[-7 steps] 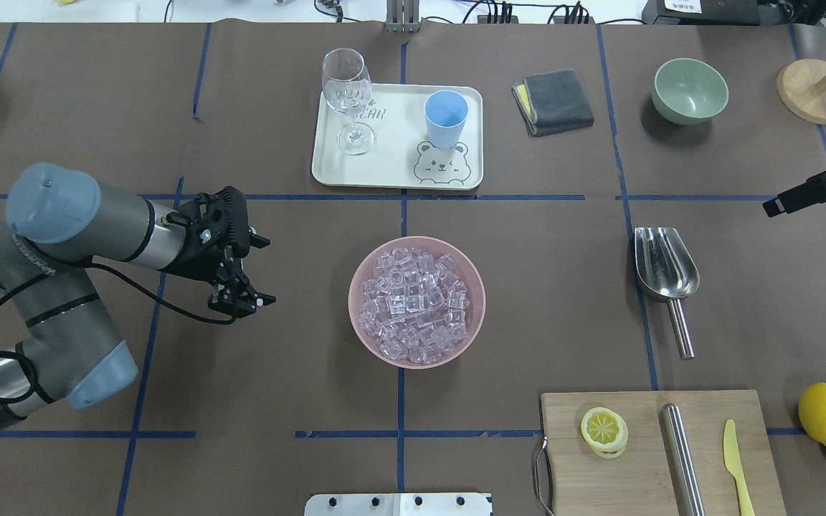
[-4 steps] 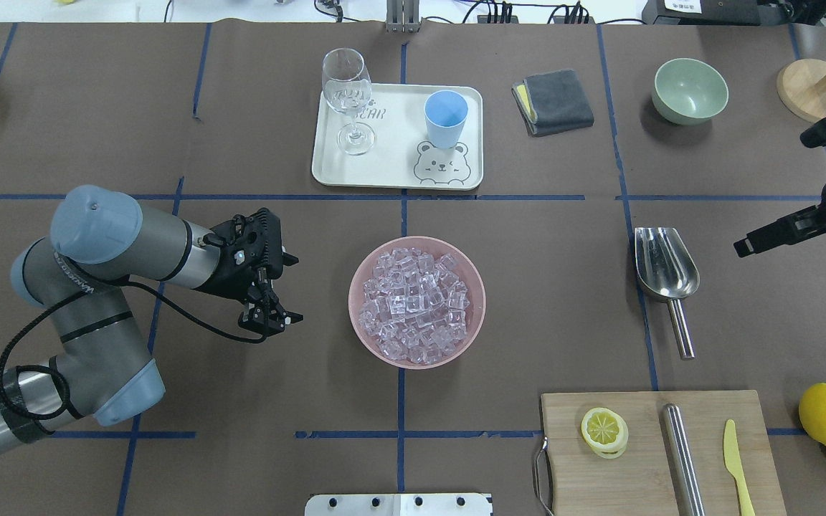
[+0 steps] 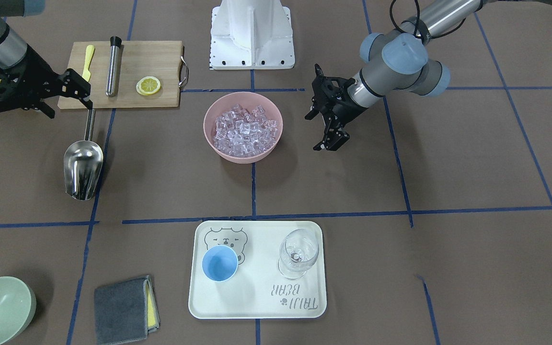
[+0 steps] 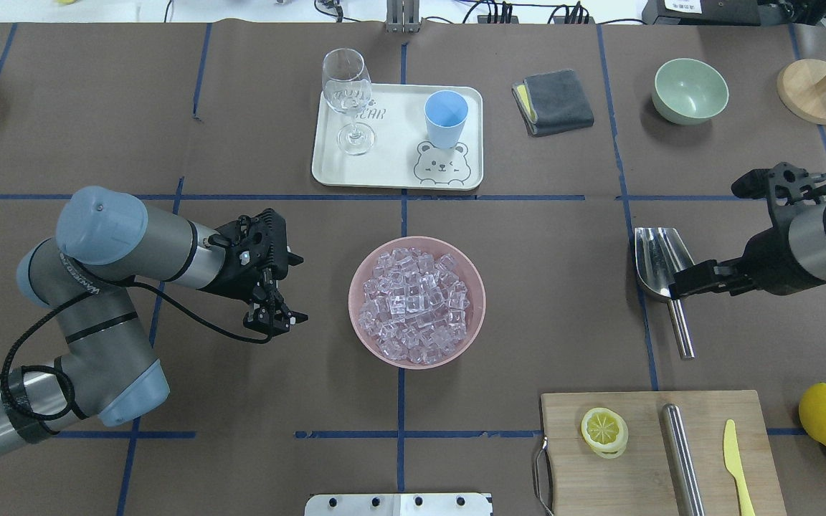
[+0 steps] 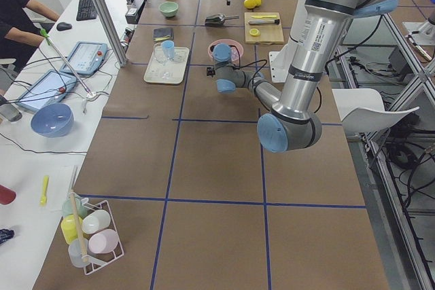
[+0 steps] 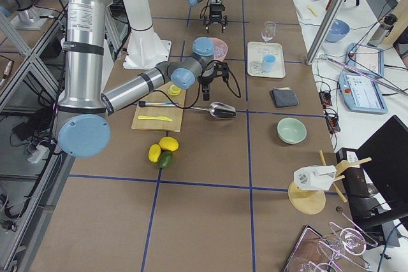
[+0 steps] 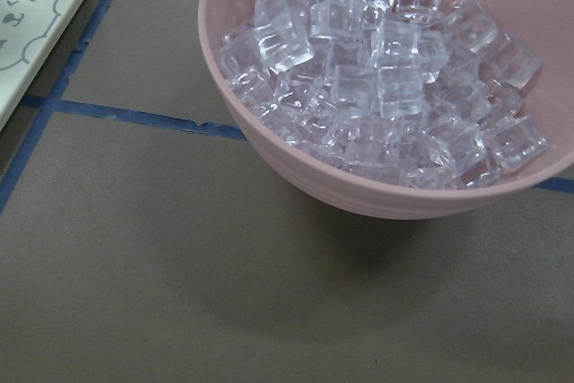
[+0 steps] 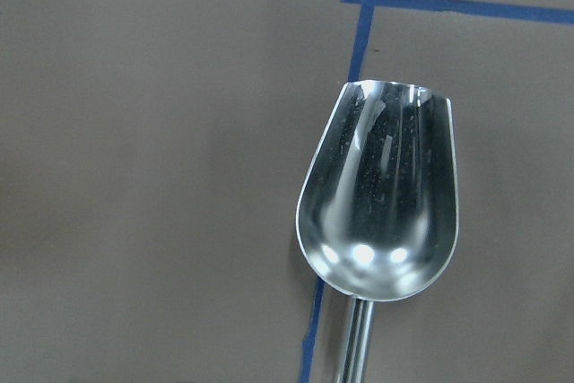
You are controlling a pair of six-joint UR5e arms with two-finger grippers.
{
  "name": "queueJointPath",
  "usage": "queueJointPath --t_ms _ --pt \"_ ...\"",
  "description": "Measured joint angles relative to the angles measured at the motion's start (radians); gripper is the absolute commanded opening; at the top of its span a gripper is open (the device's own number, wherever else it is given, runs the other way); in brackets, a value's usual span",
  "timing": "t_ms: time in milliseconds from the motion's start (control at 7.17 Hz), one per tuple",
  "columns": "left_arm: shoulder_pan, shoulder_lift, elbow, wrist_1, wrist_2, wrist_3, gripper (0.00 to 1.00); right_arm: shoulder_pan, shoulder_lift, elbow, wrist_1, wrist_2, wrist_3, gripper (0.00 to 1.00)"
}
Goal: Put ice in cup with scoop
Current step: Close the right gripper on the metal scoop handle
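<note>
Scoop (image 4: 658,254) lying toward the desk's right edge, right claw (image 3: 71,109) open above its handle; left claw (image 4: 297,289) open, empty, beside the pink bowl (image 4: 351,301) of ice (image 4: 413,301)

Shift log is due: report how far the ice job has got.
Done: nothing yet. The light-blue cup on the tray looks empty, and the ice sits in the pink bowl. In hand: the right pincer, open, hovers over the steel scoop, which lies ungrasped on the table. The left pincer hangs open beside the bowl. Left: grip the scoop, dig ice, tip it into the cup.
</note>
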Motion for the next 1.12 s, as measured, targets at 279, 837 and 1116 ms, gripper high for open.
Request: queueJointPath --t_ms 279,837,1116 --pt "0.001 -0.008 0.000 0.001 0.002 0.000 1.00 -0.179 -0.035 0.046 0.000 -0.322 0.229 0.99" --pt "0.001 -0.011 -0.001 0.000 0.011 0.002 1.00 -0.414 -0.126 0.069 0.018 -0.672 0.443 0.95" --pt "0.000 -0.011 -0.001 0.000 0.014 0.002 1.00 -0.430 -0.176 0.019 0.149 -0.665 0.448 0.95"
